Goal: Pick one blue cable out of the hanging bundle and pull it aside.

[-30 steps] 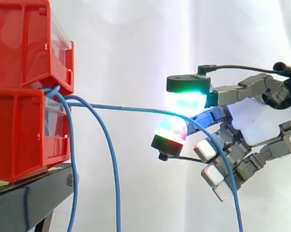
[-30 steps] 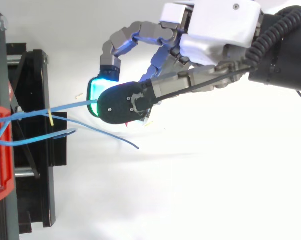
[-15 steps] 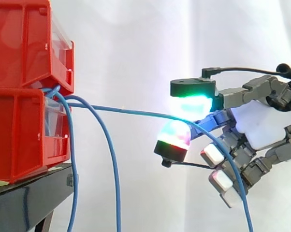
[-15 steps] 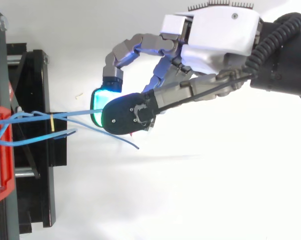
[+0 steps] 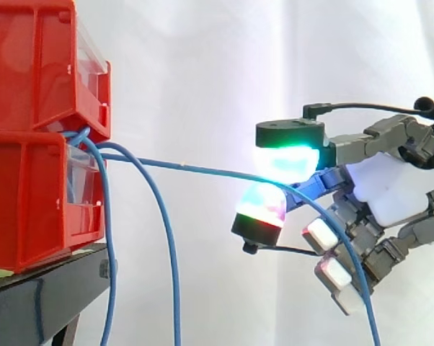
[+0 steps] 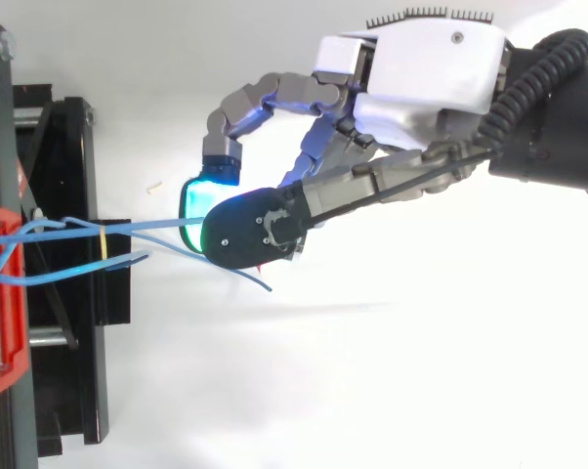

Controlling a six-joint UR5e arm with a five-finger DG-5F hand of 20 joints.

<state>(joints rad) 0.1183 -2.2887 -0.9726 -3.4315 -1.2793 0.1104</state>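
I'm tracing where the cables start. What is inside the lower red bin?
The blue cables come out over the lower red bin's front lip, just under the upper bin. The bin's red walls cover how they lie or end inside.

The red bins (image 5: 29, 144) are glossy moulded plastic, and the stand (image 5: 37, 303) under them is matt black. The blue cable (image 5: 202, 170) leaving the bins has a smooth sheath. The robot hand (image 5: 390, 184) has a glossy white shell and matt grey links. The curtain (image 5: 202, 58) behind the bins is soft white cloth.
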